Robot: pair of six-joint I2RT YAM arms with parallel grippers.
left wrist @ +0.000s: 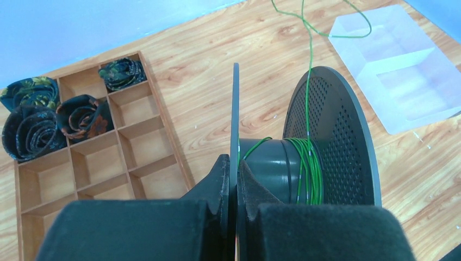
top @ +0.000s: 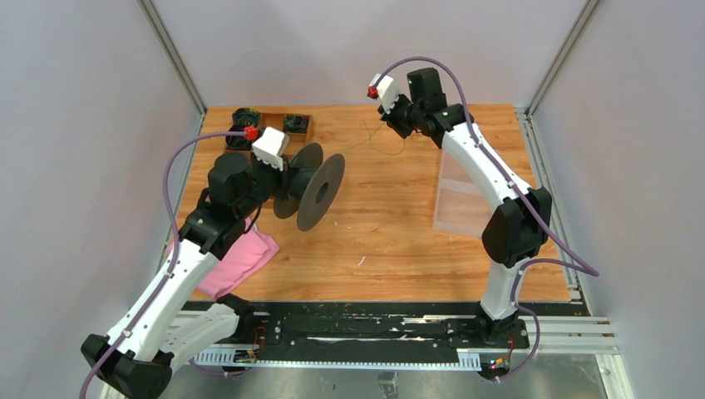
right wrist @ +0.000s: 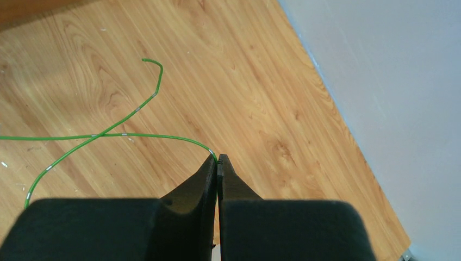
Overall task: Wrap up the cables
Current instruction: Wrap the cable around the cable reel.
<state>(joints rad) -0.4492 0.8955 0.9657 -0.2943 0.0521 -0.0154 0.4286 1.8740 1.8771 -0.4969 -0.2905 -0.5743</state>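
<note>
A thin green cable (left wrist: pixel 308 65) runs from several turns on the hub of a dark spool (left wrist: pixel 282 168) up across the table. My left gripper (left wrist: pixel 235 163) is shut on the spool's near flange (left wrist: pixel 236 109) and holds the spool (top: pixel 312 184) above the table. My right gripper (right wrist: pixel 218 159) is shut on the green cable (right wrist: pixel 163 136) near its free end, which loops over the wood. In the top view the right gripper (top: pixel 391 116) is at the far middle, with the cable (top: pixel 374 140) trailing below it.
A wooden compartment tray (left wrist: pixel 103 157) with rolled dark fabric pieces (left wrist: pixel 30 130) stands at the far left. A clear plastic box (top: pixel 461 199) lies at the right. A pink cloth (top: pixel 237 262) lies near the left arm. Walls close in the table.
</note>
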